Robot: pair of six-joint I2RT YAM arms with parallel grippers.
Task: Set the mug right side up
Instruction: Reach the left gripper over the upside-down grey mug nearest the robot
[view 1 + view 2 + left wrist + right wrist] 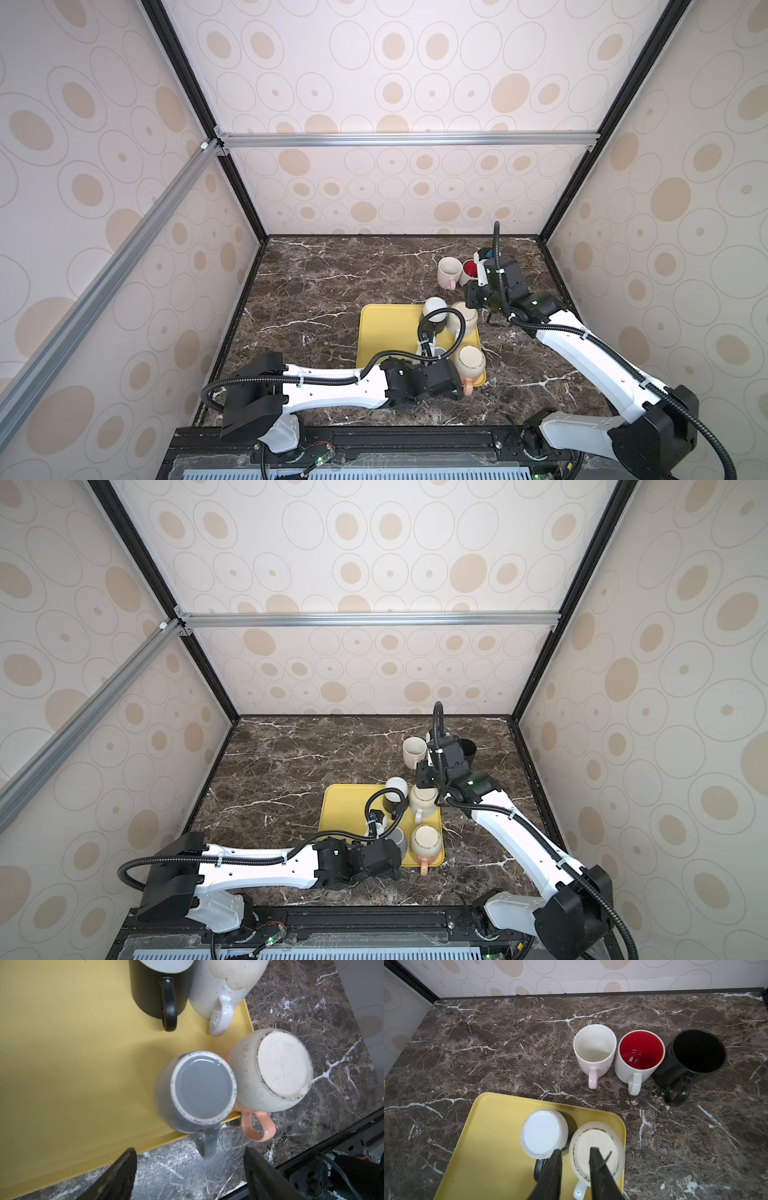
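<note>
The grey mug is upside down, bottom up, on the yellow tray. It sits at the tray's near edge, and its handle pokes out over the table. The left gripper hangs above that handle with its fingers spread wide, touching nothing. Just to the right of the grey mug is a cream mug with a peach handle, also bottom up. Farther back on the tray are a black mug and a speckled mug, both bottom up. The right gripper hangs over the speckled mug, its fingers close together with a small gap, holding nothing. Three mugs stand the right way up at the far right: a pale one, one red inside and a black one
</note>
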